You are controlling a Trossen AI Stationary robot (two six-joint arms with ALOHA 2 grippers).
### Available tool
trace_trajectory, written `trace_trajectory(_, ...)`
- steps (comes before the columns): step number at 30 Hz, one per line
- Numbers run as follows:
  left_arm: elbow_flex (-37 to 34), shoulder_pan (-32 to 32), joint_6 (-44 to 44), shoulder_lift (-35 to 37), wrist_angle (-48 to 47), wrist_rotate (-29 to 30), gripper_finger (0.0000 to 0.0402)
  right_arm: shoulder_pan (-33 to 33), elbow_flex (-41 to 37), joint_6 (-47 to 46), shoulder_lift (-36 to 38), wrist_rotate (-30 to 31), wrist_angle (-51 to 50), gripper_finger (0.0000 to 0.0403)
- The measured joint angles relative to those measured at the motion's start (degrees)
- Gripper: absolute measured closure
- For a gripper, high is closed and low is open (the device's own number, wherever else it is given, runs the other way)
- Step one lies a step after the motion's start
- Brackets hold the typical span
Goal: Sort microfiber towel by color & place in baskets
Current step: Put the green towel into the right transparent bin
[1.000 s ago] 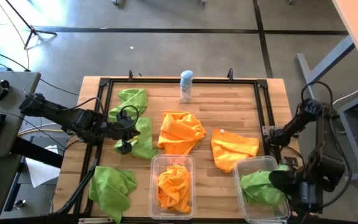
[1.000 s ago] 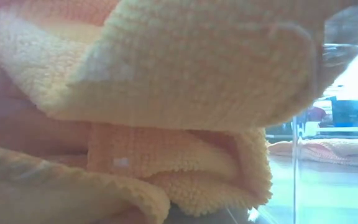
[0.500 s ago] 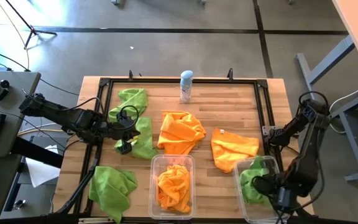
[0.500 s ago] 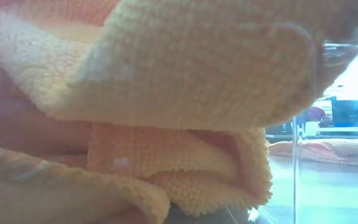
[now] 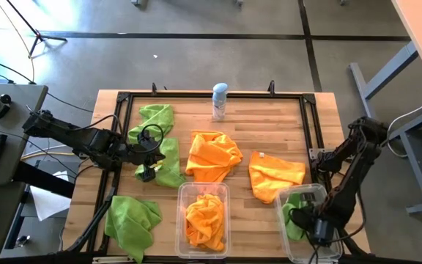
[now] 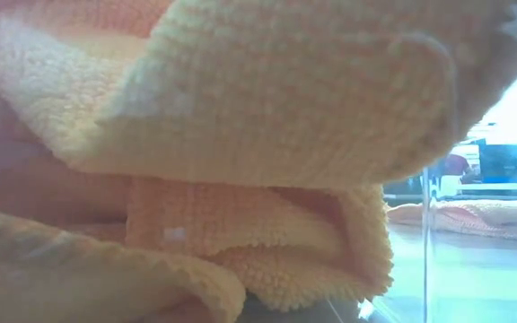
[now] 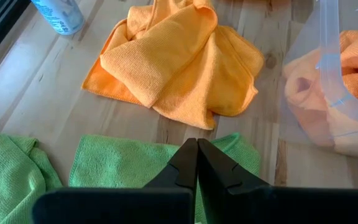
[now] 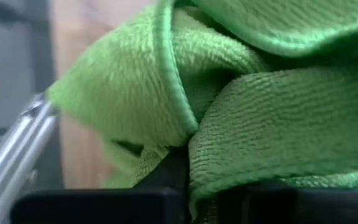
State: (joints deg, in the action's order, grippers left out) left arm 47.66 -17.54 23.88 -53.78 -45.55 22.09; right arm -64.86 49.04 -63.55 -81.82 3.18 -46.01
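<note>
Right gripper (image 5: 315,227) is lowered into the clear bin (image 5: 328,249) at five o'clock, its arm folded down from the table's right edge, fingers buried in a green towel (image 5: 293,218); whether they still grasp it cannot be told. Left gripper (image 5: 146,174), fingers clenched empty, rests at nine o'clock.

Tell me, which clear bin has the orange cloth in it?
The middle bin at the table's front edge holds the orange cloth; the other bin, toward the right corner, holds green.
</note>
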Motion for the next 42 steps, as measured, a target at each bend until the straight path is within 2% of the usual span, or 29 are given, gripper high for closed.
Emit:
trace_trajectory(6, 0.00, 0.00, 0.02, 0.00, 0.01, 0.00, 0.0401, 0.00, -0.67, -2.47, 0.00, -2.73, 0.40, 0.0301)
trace_trajectory(13, 0.00, 0.00, 0.00, 0.00, -0.02, 0.00, 0.0401, 0.00, 4.29, -2.15, 0.00, -2.27, -3.97, 0.0236)
trace_trajectory(17, 0.00, 0.00, 0.00, 0.00, -0.02, 0.00, 0.0401, 0.00, 9.86, -2.02, 0.01, -2.27, -11.22, 0.0210)
trace_trajectory(21, 0.00, 0.00, 0.09, 0.00, 0.54, 0.00, 0.0401, 0.00, 17.28, -2.32, 0.02, -2.05, -22.06, 0.0202)
trace_trajectory(25, -0.02, 0.00, 0.04, 0.00, 1.93, 0.00, 0.0401, -0.04, 24.47, -4.92, 0.04, 4.00, -30.76, 0.0203)
trace_trajectory(28, -0.02, 0.00, 0.02, 0.00, 3.52, 0.01, 0.0401, 0.00, 28.88, -6.09, 0.04, 12.91, -34.70, 0.0204)
trace_trajectory(32, -0.02, 0.00, 0.02, 0.00, 5.54, 0.03, 0.0401, 0.09, 32.93, -6.50, 0.04, 26.74, -36.88, 0.0226)
trace_trajectory(36, -0.02, 0.00, -0.02, 0.00, 6.56, 0.96, 0.0401, 1.79, 33.84, -16.29, 0.06, 39.85, -42.07, 0.0283)
trace_trajectory(38, -0.02, 0.00, -0.02, -0.02, 6.48, 1.14, 0.0402, 3.27, 33.05, -21.52, 0.07, 43.07, -44.19, 0.0321)
trace_trajectory(40, -0.02, 0.02, -0.06, -0.02, 6.49, 1.24, 0.0401, 5.24, 31.42, -22.87, 0.29, 44.41, -44.01, 0.0365)
trace_trajectory(42, -0.02, 0.00, -0.70, -0.06, 6.48, 2.18, 0.0402, 7.40, 29.63, -23.55, 0.58, 45.25, -44.02, 0.0393)
